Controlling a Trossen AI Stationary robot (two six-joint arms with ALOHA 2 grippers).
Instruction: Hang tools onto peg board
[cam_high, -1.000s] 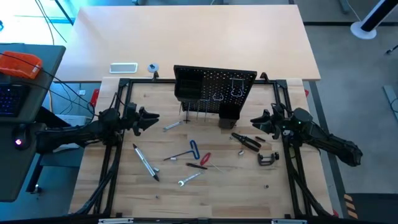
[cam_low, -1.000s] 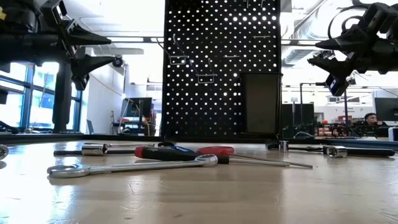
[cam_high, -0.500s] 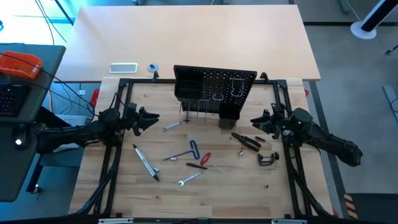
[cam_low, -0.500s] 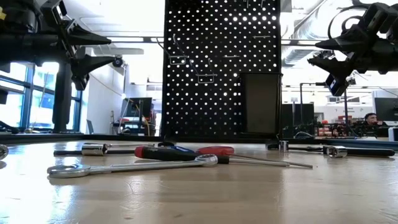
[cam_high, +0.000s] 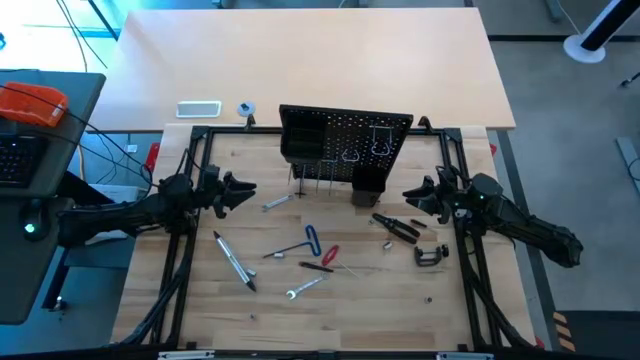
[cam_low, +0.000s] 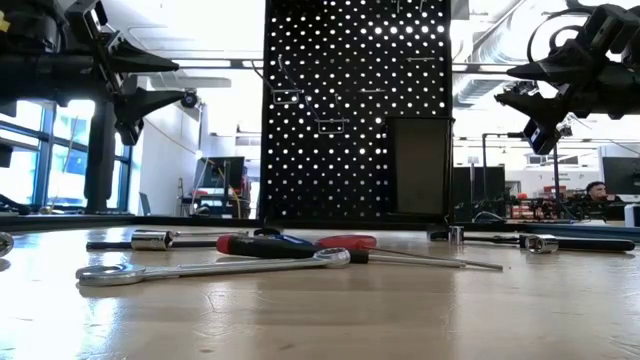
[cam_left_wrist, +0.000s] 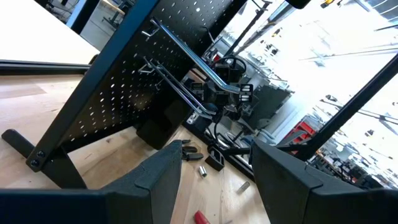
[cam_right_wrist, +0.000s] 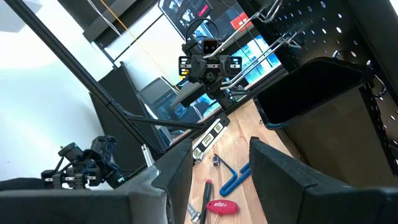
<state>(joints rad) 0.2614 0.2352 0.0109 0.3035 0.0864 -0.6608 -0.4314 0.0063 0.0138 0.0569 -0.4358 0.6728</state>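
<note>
- The left end effector (cam_high: 245, 189) hovers with fingers parted and empty, left of the peg board (cam_high: 345, 145), poised to start.
- The right end effector (cam_high: 408, 196) mirrors it, also apart and empty.
- The tools (cam_high: 312, 255) lie scattered on the tabletop (cam_high: 350, 300) before the upright board, none hung, within both arms' reach.

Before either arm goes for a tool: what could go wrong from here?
1. The red-handled screwdriver, blue-handled T hex key and a thin black tool lie close together mid-table; a grasp there could nudge or catch a neighbour.
2. The peg board stands between the left gripper and right gripper, both open and raised; reaching its hooks together risks the arms crowding each other.
3. The flat silver wrench leaves little to grip.
</note>
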